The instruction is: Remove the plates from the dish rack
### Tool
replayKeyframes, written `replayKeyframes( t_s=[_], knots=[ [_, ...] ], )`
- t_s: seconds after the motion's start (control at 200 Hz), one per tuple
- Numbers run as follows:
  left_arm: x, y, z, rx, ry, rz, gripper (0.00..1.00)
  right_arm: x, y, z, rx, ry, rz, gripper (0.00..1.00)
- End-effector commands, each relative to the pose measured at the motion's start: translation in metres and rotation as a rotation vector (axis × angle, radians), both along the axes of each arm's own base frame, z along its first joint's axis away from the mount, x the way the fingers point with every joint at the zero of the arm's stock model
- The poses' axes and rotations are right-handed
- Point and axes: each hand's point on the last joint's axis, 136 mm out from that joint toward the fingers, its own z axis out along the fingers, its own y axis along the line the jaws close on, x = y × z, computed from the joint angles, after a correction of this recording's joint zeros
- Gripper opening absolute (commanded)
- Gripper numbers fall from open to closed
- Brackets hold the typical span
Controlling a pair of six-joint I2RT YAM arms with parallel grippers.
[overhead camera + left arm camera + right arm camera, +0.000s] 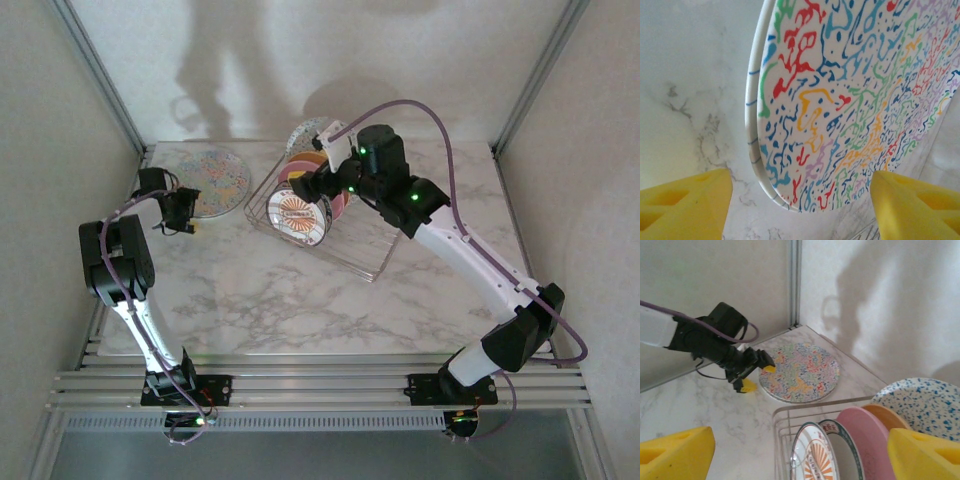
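A large multicolour-patterned plate [215, 180] lies flat on the marble at the back left. My left gripper [183, 212] stands open at its near rim; in the left wrist view the plate [855, 100] lies just ahead of the gripper [800, 212], and neither yellow fingertip presses on it. The silver wire dish rack [370, 262] holds upright plates: a white one with an orange emblem [815, 462], a green-rimmed one [842, 445], a pink one [865, 437], an orange one [887, 415] and a blue-speckled one [925, 402]. My right gripper [318, 185] hovers open above them, holding nothing.
Enclosure walls and aluminium posts [100, 75] close in the table at the back and sides. Bare marble [260, 300] stretches in front of the rack toward the arm bases. The right arm's purple cable [440, 130] arcs over the rack's far side.
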Motion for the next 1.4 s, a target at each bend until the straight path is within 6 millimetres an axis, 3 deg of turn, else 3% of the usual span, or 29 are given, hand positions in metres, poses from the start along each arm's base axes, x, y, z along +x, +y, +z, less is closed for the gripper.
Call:
replayKeyframes(
  t_s=[0.0,0.155,0.325,0.43,0.616,0.726,0.816,0.966,1.196,1.397],
  knots=[
    [-0.002,-0.009,0.032,0.05,-0.036,0.009,0.73,0.025,-0.036,0.042,0.083,-0.084,-0.15,0.89],
    [-0.013,-0.013,0.065,0.144,-0.075,0.057,0.73,0.069,-0.099,0.05,0.153,-0.063,-0.343,0.89],
    [-0.016,-0.035,0.118,0.246,-0.19,0.053,0.74,0.114,-0.158,0.035,0.258,0.008,-0.418,0.88],
    [-0.015,-0.059,0.149,0.266,-0.292,0.005,0.74,0.13,-0.165,0.019,0.266,0.012,-0.34,0.88],
    [-0.013,-0.122,0.221,0.289,-0.59,-0.194,0.73,0.161,-0.163,-0.045,0.193,0.129,-0.208,0.87],
    [-0.024,-0.164,0.263,0.281,-0.771,-0.333,0.73,0.175,-0.161,-0.081,0.172,0.197,-0.152,0.87],
    [-0.037,-0.195,0.286,0.303,-0.863,-0.452,0.73,0.181,-0.152,-0.104,0.149,0.231,-0.086,0.85],
    [-0.057,-0.23,0.292,0.32,-0.902,-0.574,0.74,0.189,-0.145,-0.137,0.11,0.282,-0.033,0.82],
    [-0.073,-0.243,0.281,0.276,-0.886,-0.583,0.74,0.198,-0.135,-0.16,0.116,0.335,0.005,0.8],
    [-0.08,-0.257,0.287,0.266,-0.911,-0.616,0.74,0.203,-0.12,-0.176,0.122,0.376,0.024,0.74]
  ],
)
